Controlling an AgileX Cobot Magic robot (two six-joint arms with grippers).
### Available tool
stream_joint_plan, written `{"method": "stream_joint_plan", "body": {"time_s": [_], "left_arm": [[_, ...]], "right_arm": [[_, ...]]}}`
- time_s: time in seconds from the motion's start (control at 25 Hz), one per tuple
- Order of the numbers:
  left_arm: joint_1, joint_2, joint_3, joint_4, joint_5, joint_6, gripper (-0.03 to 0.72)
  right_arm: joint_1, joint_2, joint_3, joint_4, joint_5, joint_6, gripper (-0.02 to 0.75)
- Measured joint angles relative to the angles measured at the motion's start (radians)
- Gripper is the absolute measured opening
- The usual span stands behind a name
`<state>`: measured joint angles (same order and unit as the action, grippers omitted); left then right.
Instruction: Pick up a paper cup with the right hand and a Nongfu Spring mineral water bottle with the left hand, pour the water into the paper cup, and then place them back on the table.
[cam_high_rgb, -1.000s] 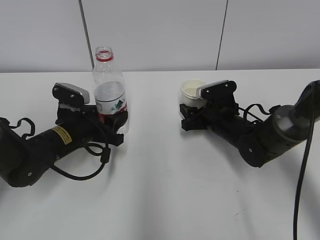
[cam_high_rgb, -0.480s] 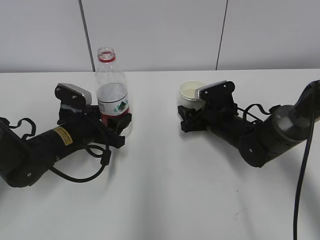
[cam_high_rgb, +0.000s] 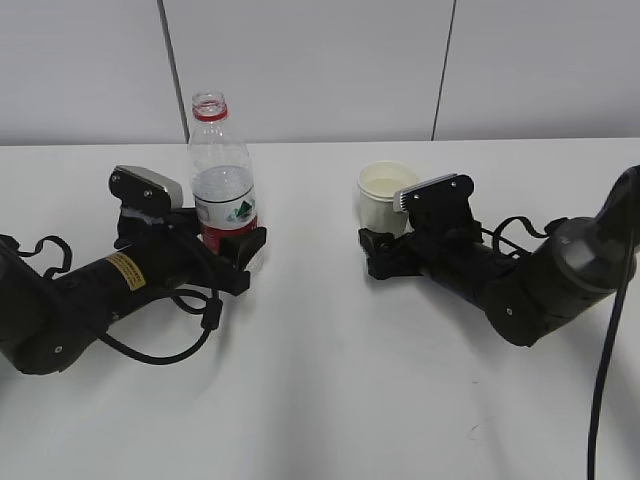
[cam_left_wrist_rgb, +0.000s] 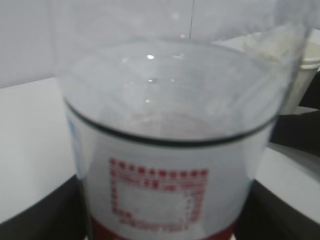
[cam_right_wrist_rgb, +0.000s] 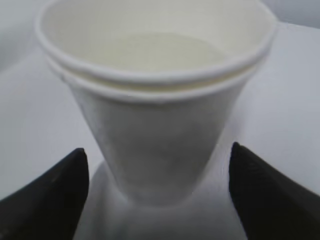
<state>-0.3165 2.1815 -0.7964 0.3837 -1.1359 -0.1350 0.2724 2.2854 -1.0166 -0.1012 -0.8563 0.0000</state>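
Pale grey wall panels with two dark vertical seams close off the far side of the scene, and below them the table (cam_high_rgb: 330, 400) runs wide, white and matte, with only soft shadows under the arms. On the left stands the Nongfu Spring mineral water bottle (cam_high_rgb: 224, 195), upright, uncapped, its red neck ring at the top and its red label low between the fingers of the left hand (cam_high_rgb: 235, 255); the jaws sit on either side of its lower body and appear to be touching it, though whether they press firmly I cannot tell. Gripping low keeps the neck free for tipping, I judge. The left wrist view is filled by the bottle's clear wall, with the label's top edge showing as a dark line. On the right, the paper cup (cam_high_rgb: 388, 195) rests on the table, mouth up, and the right hand (cam_high_rgb: 385, 243) lies low just near it with its fingers (cam_right_wrist_rgb: 50, 200) spread wide, clear of the cup's tapered sides. That open stance suits either closing in or backing off; which, I cannot say.
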Motion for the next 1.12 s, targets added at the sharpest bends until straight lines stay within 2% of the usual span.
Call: {"method": "stream_joint_plan", "body": {"time_s": [0.16,0.28,0.64,0.88,1.0,1.12], "left_arm": [[0.0,-0.007,0.013,-0.003,0.0,0.0,0.564],[0.0,-0.034,0.06,-0.048,0.0,0.012,0.58],[0.0,-0.134,0.223,-0.208,-0.001,0.069,0.583],[0.0,-0.172,0.291,-0.332,0.0,0.135,0.583],[0.002,-0.193,0.294,-0.426,-0.001,0.142,0.583],[0.041,-0.21,0.294,-0.456,0.0,0.154,0.583]], "right_arm": [[0.0,-0.064,0.073,0.015,-0.015,0.0,0.654],[0.0,-0.11,0.12,0.016,-0.026,0.0,0.65],[0.0,-0.202,0.231,0.037,-0.034,0.0,0.627],[0.0,-0.233,0.28,0.121,-0.036,-0.005,0.606],[-0.022,-0.235,0.284,0.147,-0.038,-0.005,0.601],[-0.07,-0.237,0.284,0.156,-0.039,-0.005,0.598]]}}
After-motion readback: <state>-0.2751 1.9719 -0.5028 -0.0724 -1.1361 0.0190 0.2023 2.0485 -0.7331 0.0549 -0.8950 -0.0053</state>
